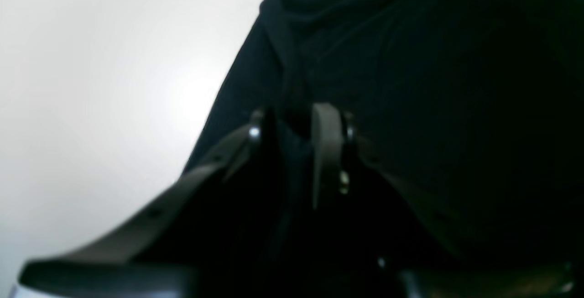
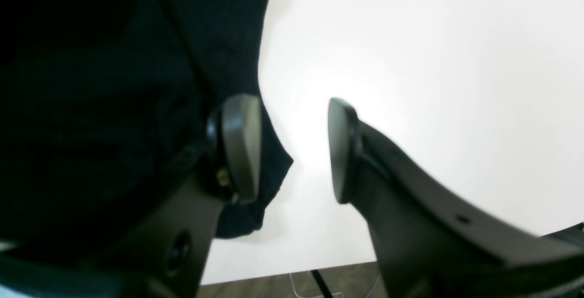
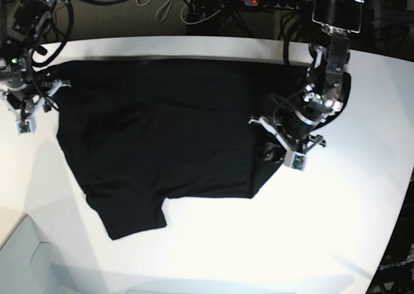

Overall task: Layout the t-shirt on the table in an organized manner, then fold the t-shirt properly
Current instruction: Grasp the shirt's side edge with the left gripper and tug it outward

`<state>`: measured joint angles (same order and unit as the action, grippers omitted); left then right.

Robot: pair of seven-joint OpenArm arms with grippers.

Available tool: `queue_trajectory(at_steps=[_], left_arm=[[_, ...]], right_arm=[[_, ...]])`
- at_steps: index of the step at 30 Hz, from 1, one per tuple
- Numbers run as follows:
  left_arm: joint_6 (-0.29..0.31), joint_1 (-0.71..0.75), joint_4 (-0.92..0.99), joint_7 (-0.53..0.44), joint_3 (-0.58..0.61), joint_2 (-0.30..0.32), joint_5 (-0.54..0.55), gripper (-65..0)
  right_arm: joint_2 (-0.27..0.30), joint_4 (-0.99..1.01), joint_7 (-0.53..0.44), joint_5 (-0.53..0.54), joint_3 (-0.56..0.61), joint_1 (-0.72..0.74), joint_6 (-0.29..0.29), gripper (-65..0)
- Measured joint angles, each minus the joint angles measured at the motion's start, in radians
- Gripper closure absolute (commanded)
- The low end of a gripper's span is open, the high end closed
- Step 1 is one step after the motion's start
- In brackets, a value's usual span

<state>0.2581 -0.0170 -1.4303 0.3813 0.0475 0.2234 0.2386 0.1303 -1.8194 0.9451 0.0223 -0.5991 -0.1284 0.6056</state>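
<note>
The white counter [image 3: 213, 255] takes up most of the view, with the black t-shirt [image 3: 162, 132] spread flat on it between both arms. The left tool [image 1: 299, 127] sits over the shirt's edge with cloth between its narrowly parted fingers; can't tell if it's gripping. The right tool [image 2: 292, 147] is spread wide, one finger [image 2: 242, 145] on the hem, holding nothing.

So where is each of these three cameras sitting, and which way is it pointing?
Left wrist: on the left arm, looking past its fingers at the t-shirt.
Right wrist: on the right arm, facing its fingers at the shirt's edge and the table.
Base: overhead, looking down on both arms.
Shared: all show the shirt and the table.
</note>
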Motion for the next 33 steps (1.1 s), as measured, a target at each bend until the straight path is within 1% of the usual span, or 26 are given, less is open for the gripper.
queue_trajectory(at_steps=[5, 10, 11, 14, 15, 18, 19, 21, 23, 25, 27, 33], left_arm=[[0.001, 0.014, -0.076, -0.005, -0.001, 0.003, -0.006, -14.8], [0.000, 0.018, -0.082, -0.004, -0.003, 0.003, -0.003, -14.9], [0.000, 0.027, -0.087, -0.006, -0.003, 0.003, -0.001, -15.8], [-0.001, 0.072, -0.108, -0.004, -0.003, 0.003, -0.002, -24.4], [0.000, 0.095, -0.119, -0.005, -0.006, 0.003, -0.001, -28.8], [0.006, 0.142, -0.130, -0.002, -0.028, 0.002, 0.002, -39.4], [0.007, 0.147, -0.130, 0.005, -0.051, -0.003, 0.004, -42.0], [-0.003, 0.147, -0.129, 0.002, -0.071, -0.003, 0.000, -44.9], [-0.004, 0.147, -0.127, -0.007, -0.071, -0.010, 0.000, -45.7], [-0.003, 0.151, -0.127, -0.005, -0.070, -0.032, 0.001, -45.7], [0.001, 0.152, -0.121, -0.004, -0.070, -0.047, 0.002, -45.7], [0.000, 0.148, -0.074, -0.002, -0.066, -0.046, 0.001, -45.5]], right_arm=[[-0.001, 0.000, 0.000, 0.001, 0.000, 0.000, 0.000, -25.3], [0.000, 0.000, -0.001, 0.001, 0.000, 0.004, 0.000, -25.3], [-0.001, 0.000, 0.000, 0.001, 0.000, 0.005, 0.000, -25.3], [0.000, 0.000, 0.000, 0.000, 0.000, 0.006, 0.000, -25.3], [-0.001, 0.000, 0.000, 0.001, 0.000, 0.006, 0.000, -25.3], [-0.001, 0.000, 0.000, 0.000, 0.000, 0.006, 0.000, -25.3], [0.000, 0.000, 0.000, 0.001, 0.000, 0.006, 0.000, -25.3], [0.000, 0.000, -0.001, 0.005, 0.000, 0.006, 0.000, -25.3], [0.001, 0.000, 0.000, 0.000, 0.025, 0.006, 0.000, -25.3], [-0.002, 0.000, 0.000, 0.005, 0.052, 0.006, 0.000, -25.3], [-0.006, 0.000, -0.003, 0.013, 0.054, 0.010, 0.000, -25.3], [0.001, 0.000, 0.000, 0.001, 0.050, 0.008, 0.000, -25.3]])
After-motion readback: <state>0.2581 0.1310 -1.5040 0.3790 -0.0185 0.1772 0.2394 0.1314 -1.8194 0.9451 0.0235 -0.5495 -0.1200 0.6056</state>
